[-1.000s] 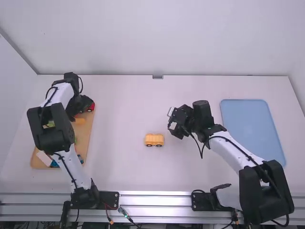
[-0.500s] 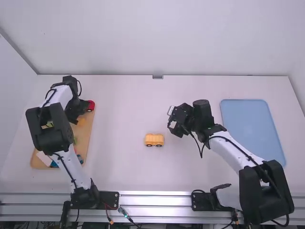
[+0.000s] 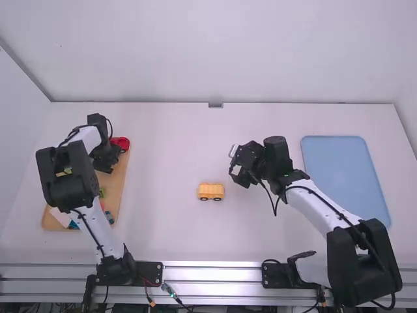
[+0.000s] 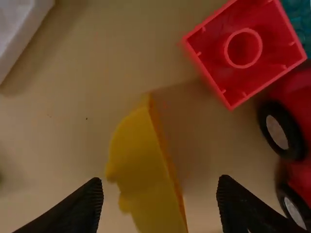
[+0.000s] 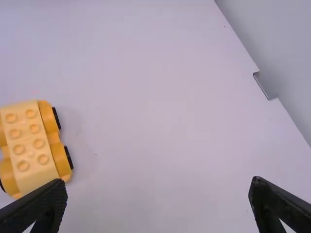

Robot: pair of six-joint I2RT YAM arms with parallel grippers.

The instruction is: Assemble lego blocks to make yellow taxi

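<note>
Two end effectors are waiting unclenched: the left end effector is hovering with its fingers spread around a yellow block near the far right corner of the wooden tray, gripping nothing; the right end effector is holding nothing beside the yellow wheeled base. That base is sitting studs up, roughly midway between the surface's left and right edges.

The step is probably calling for picking up the block. Doing it well is likely meaning turning the fingers square to its broad faces, lowering straight and closing gently, without nudging the upturned red brick or red wheeled piece.

The white surface is carrying a blue tray along its right edge; a pale wall is rising behind its far edge.
</note>
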